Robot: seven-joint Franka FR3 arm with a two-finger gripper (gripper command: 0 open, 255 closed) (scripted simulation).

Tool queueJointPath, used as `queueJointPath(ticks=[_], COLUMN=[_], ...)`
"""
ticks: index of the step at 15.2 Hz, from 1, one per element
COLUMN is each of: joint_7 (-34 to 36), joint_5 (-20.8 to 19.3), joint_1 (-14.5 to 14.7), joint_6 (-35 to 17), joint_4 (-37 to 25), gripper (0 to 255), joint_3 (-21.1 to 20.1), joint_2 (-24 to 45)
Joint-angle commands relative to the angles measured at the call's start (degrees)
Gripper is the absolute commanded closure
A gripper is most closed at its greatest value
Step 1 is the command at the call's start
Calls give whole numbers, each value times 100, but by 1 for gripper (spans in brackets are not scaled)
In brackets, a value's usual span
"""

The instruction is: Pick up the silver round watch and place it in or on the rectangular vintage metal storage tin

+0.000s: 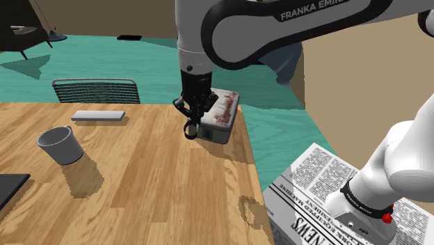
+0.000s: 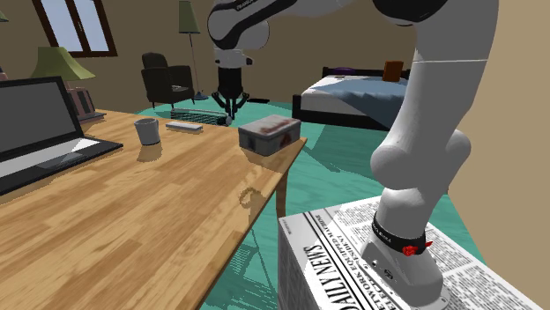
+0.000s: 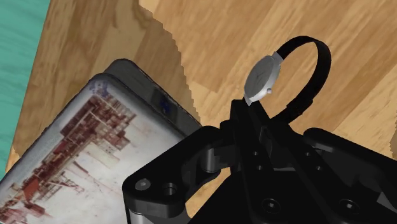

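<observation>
Round silver watch [image 3: 262,77], scuffed rectangular tin [image 3: 70,159]

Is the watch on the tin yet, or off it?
Off. The watch hangs clamped in the jaws over the table, beside the tin, not above its lid.

Shoulder view: tin [image 1: 222,115] on tabletop [image 1: 139,191] at rt edge. Cup [image 1: 60,145] well left of it, flat bar [image 1: 98,115] behind cup, chair [image 1: 96,89] behind tabletop. Watch [image 1: 190,131] in end effector [image 1: 190,120], just left of tin. Stand [image 1: 316,184] right of tabletop.
</observation>
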State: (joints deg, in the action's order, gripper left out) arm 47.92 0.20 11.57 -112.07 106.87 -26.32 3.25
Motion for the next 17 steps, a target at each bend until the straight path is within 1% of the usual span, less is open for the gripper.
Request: queueJointPath(ticks=[1, 4, 11, 17], joint_7=[-11, -15, -956, -1689], joint_5=[20, 32, 88, 54], joint_1=[-4, -6, -495, -886], joint_6=[141, 347, 468, 629], joint_4=[-99, -282, -376, -726], gripper=[255, 255, 255, 255], joint_3=[1, 1, 439, 789], joint_2=[-43, -69, -74, 148])
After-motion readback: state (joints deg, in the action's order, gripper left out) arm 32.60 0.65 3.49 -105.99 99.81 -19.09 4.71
